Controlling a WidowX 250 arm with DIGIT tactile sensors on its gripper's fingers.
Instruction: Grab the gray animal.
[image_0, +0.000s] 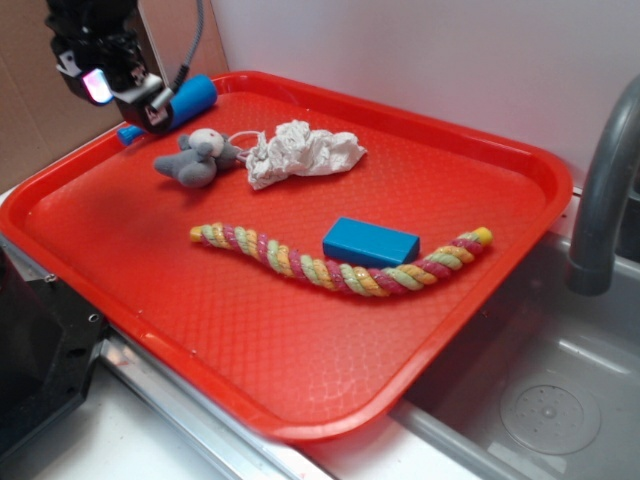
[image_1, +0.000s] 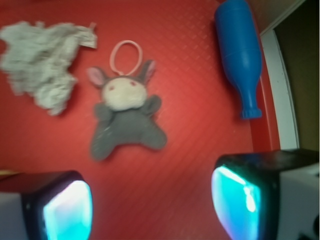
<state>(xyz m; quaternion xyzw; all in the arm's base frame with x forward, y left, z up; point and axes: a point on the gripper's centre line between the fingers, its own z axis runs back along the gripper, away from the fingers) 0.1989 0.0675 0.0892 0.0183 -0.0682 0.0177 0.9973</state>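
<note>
At the far left of the red tray (image_0: 480, 300), the gray animal (image_1: 125, 117) lies beside crumpled paper (image_1: 42, 62); the gripper (image_1: 152, 207), fingers wide apart and empty, hovers above, its top cut off.

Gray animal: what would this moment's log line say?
tool: open, above tray | gray animal: flat, free | paper wad beside it | grab: not yet

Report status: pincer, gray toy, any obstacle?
Pincer open, above tray, empty. Gray toy flat, untouched. Paper wad and blue bottle beside it, apart.
</note>
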